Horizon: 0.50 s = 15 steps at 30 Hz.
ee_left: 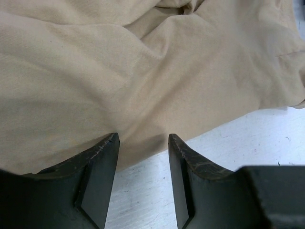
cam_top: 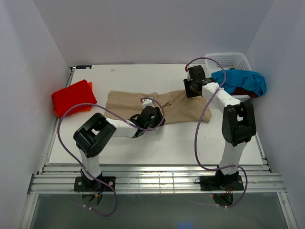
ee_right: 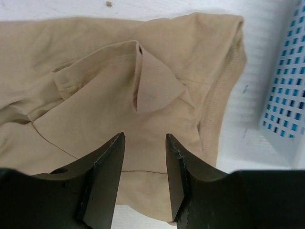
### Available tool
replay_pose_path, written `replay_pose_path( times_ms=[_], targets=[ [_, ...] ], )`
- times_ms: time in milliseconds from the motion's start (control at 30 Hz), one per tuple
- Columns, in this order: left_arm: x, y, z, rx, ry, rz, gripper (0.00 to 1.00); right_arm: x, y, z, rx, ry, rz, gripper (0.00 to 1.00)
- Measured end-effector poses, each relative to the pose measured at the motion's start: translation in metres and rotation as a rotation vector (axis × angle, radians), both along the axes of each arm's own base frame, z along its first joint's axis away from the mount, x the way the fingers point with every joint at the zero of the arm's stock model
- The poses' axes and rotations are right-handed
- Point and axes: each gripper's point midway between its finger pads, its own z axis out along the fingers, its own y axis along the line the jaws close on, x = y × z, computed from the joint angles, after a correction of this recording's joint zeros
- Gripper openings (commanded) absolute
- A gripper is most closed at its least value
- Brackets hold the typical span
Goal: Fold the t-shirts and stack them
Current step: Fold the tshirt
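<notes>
A tan t-shirt [cam_top: 177, 106] lies crumpled flat across the middle of the table. My left gripper [cam_top: 153, 118] hangs at its near edge; in the left wrist view the gripper [ee_left: 143, 138] is open over the hem of the tan cloth [ee_left: 143, 71], with nothing between its fingers. My right gripper [cam_top: 192, 88] is over the shirt's right end, and the right wrist view shows it [ee_right: 145, 138] open above the tan cloth [ee_right: 95, 109] near a sleeve. A folded bright red t-shirt [cam_top: 72, 97] with orange beneath [cam_top: 89, 86] lies at far left. A turquoise-blue t-shirt [cam_top: 240, 80] lies over a dark red one [cam_top: 244, 91] at the right.
A white perforated basket [cam_top: 229, 60] stands at the back right corner and holds the blue and dark red shirts; its wall [ee_right: 286, 95] shows in the right wrist view. White walls enclose the table [cam_top: 157, 143] on three sides. Purple cables loop off both arms.
</notes>
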Motion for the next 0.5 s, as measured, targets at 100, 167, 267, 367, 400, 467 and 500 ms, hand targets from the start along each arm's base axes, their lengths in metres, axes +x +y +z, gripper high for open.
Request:
replay_pose_path(
  times_ms=[100,167,267,367,400,467,500],
  targets=[
    [0.0,-0.001,0.001,-0.003,-0.002,0.0,0.58,0.0,0.008,-0.014,0.018,0.03,0.021,0.46],
    [0.001,-0.001,0.001,-0.004,-0.003,0.0,0.58,0.0,0.011,-0.025,0.025,0.055,0.031,0.46],
    [0.001,-0.001,0.001,-0.004,-0.003,0.0,0.58,0.005,0.015,-0.038,0.029,0.082,0.039,0.46],
    [0.001,-0.001,0.001,-0.005,-0.004,0.0,0.58,0.012,0.018,-0.045,0.029,0.09,0.04,0.46],
    [0.001,-0.001,0.001,-0.005,-0.004,0.0,0.58,0.014,0.019,-0.046,0.028,0.089,0.039,0.46],
    [0.001,-0.001,0.001,-0.004,-0.004,0.0,0.57,0.02,0.02,-0.047,0.026,0.083,0.037,0.44],
    [0.001,-0.001,0.0,-0.004,-0.004,0.0,0.57,0.022,0.02,-0.047,0.024,0.081,0.036,0.42]
  ],
)
